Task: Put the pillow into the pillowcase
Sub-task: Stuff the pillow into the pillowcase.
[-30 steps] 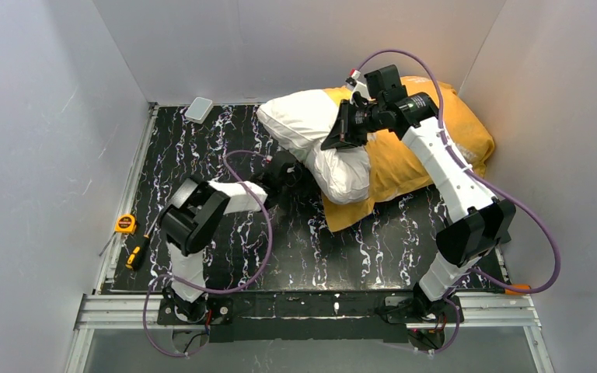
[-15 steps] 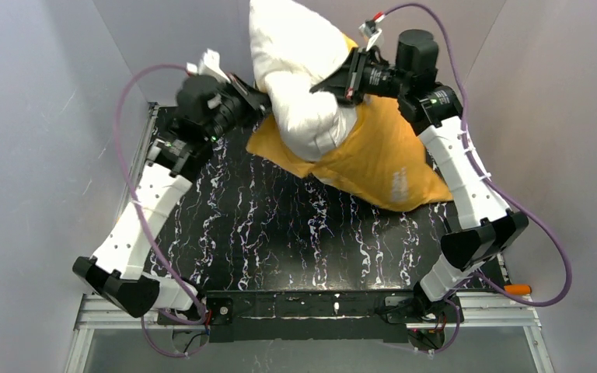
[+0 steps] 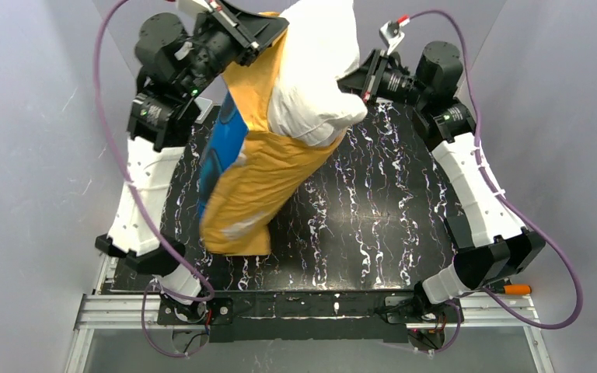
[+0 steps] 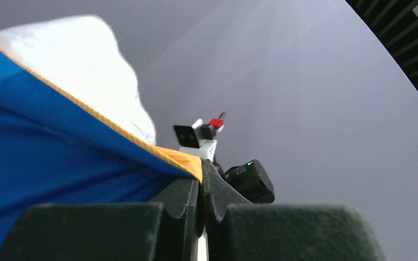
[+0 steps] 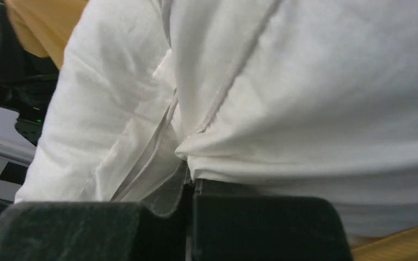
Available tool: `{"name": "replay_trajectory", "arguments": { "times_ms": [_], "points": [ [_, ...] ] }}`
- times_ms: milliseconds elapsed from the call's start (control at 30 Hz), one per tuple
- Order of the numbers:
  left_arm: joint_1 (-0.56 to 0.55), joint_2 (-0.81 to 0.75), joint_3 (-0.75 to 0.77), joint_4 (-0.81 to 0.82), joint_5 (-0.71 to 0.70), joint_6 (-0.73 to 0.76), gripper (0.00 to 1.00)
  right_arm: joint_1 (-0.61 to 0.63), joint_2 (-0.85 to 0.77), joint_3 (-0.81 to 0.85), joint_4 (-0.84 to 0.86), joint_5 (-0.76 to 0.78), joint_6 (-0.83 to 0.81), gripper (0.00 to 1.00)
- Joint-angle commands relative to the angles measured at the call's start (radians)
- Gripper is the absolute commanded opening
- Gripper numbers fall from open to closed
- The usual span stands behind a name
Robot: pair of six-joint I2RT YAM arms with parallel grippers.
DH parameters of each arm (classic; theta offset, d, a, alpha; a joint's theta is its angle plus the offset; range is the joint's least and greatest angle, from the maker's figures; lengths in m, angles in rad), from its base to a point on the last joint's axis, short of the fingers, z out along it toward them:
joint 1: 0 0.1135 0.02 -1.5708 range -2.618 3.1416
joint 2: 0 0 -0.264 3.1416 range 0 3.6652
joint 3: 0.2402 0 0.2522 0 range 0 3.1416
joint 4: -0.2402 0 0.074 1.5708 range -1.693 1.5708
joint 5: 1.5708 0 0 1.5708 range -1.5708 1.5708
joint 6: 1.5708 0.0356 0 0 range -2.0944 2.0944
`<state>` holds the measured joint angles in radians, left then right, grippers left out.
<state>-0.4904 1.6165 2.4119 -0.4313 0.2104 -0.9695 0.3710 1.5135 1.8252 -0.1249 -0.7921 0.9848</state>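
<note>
pillow (image 3: 319, 74): white, plump, upper half sticking out | pillowcase (image 3: 260, 179): orange-blue, hanging upright

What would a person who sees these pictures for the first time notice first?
First, the orange-yellow and blue pillowcase, held up over the left half of the black marbled table, with the white pillow bulging out of its top. Next, both arms reach high: the left gripper is shut on the pillowcase's orange edge, and the right gripper pinches a fold of the pillow.
</note>
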Motion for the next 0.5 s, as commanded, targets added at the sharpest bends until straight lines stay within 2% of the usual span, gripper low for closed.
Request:
{"name": "replay_trajectory", "arguments": {
  "times_ms": [0, 133, 233, 367, 400, 467],
  "points": [
    [-0.09, 0.054, 0.089, 0.344, 0.106, -0.087, 0.0, 0.009, -0.068, -0.175, -0.118, -0.018, -0.155, 0.01],
    [-0.181, 0.137, 0.102, 0.356, 0.163, -0.112, 0.0, 0.009, -0.181, -0.461, -0.211, 0.026, -0.245, 0.01],
    [-0.268, 0.134, -0.077, 0.383, 0.199, -0.129, 0.0, 0.009, -0.238, -0.622, -0.219, 0.037, -0.286, 0.01],
    [-0.356, 0.103, -0.326, 0.473, 0.232, -0.151, 0.0, 0.005, -0.235, -0.711, -0.264, 0.072, -0.351, 0.01],
    [-0.366, 0.086, -0.379, 0.469, 0.231, -0.139, 0.0, -0.003, -0.226, -0.7, -0.324, 0.101, -0.379, 0.05],
    [-0.369, 0.024, -0.524, 0.458, 0.194, -0.134, 0.0, -0.024, -0.22, -0.66, -0.481, 0.199, -0.449, 0.17]
  ]
}}
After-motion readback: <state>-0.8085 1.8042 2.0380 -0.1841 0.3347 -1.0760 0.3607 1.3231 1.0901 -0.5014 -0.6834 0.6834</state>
